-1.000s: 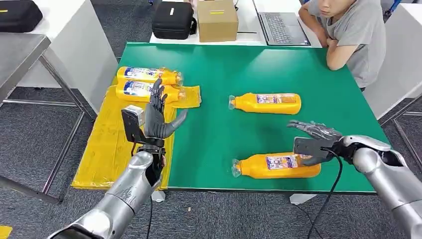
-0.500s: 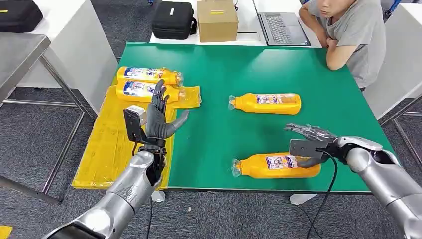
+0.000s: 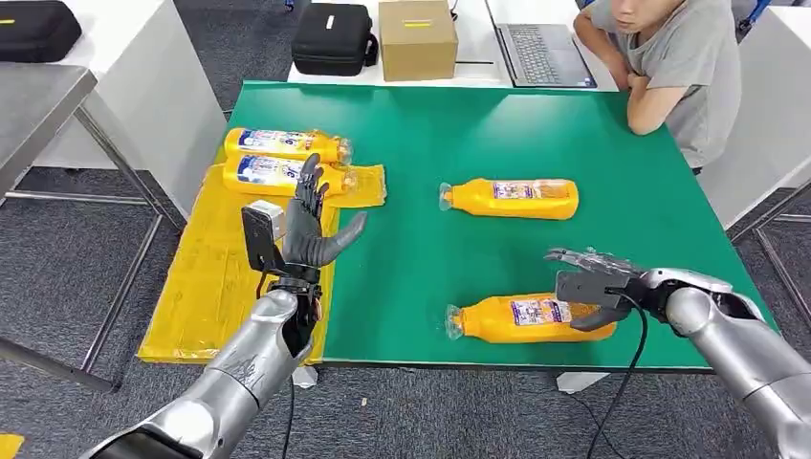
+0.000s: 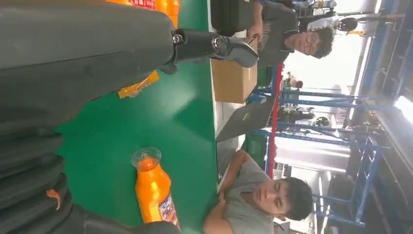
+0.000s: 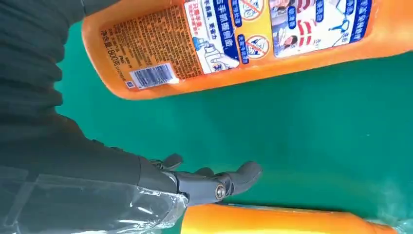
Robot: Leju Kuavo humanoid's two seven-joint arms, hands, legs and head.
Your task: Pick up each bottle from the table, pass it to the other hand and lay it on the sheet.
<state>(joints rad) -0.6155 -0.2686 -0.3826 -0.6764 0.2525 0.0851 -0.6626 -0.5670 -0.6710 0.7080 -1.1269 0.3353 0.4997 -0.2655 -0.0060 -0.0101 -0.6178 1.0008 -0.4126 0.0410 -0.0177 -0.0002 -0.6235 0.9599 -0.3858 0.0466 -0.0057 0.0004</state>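
Note:
Two orange bottles lie on the green table (image 3: 421, 124): a near bottle (image 3: 531, 318) by the front edge and a far bottle (image 3: 512, 198) at mid-table. My right hand (image 3: 598, 282) hovers just over the near bottle's base end, fingers spread, thumb beside the bottle's front side, gripping nothing. In the right wrist view the fingers sit between the labelled near bottle and the far bottle. My left hand (image 3: 306, 225) is raised and open over the yellow sheet (image 3: 220, 277). On the sheet's far end lie two more bottles (image 3: 285, 143) (image 3: 277, 175).
A person (image 3: 674, 67) leans on the table's far right corner. Behind the table stand a cardboard box (image 3: 417, 38), a black case (image 3: 332, 38) and a laptop (image 3: 540, 43). A grey metal table (image 3: 38, 105) is at the left. The left wrist view shows the far bottle (image 4: 155, 192).
My right hand has come down and a little to the left, closer onto the near bottle. The left hand has barely shifted. The bottles have not moved.

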